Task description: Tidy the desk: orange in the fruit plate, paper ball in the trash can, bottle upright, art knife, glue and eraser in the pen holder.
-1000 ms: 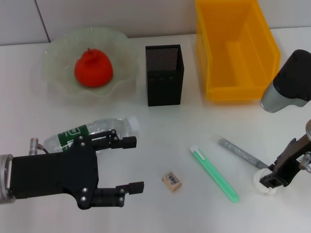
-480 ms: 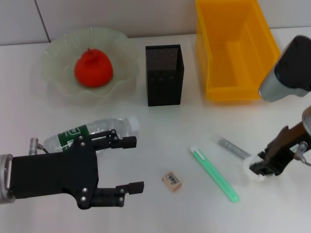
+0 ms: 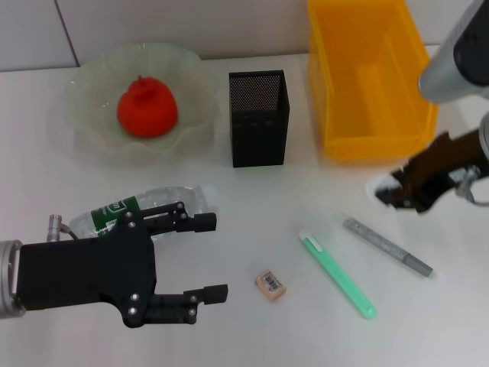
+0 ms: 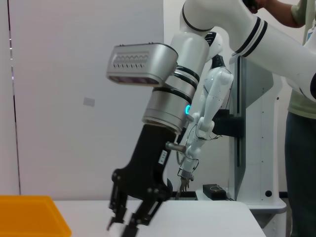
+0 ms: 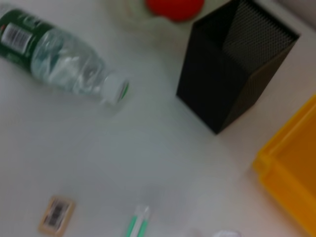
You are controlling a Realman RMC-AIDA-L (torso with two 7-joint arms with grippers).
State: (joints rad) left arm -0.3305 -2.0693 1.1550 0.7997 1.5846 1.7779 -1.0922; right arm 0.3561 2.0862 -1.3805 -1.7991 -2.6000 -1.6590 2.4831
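My right gripper [image 3: 388, 193] pinches the paper ball [image 3: 380, 186] in the air, with the yellow bin [image 3: 371, 76] at 12 o'clock, clear. Grey pen [image 3: 386, 246] and green knife [image 3: 336, 274] lie at 6. My left gripper [image 3: 208, 257] hangs open beside the lying bottle [image 3: 141, 208]

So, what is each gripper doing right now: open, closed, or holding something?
Left gripper: open, empty, over the table beside the lying bottle.
Right gripper: closed on the paper ball, near the yellow bin.

Left gripper [image 3: 216, 257] partly hides the bottle [image 3: 137, 207].
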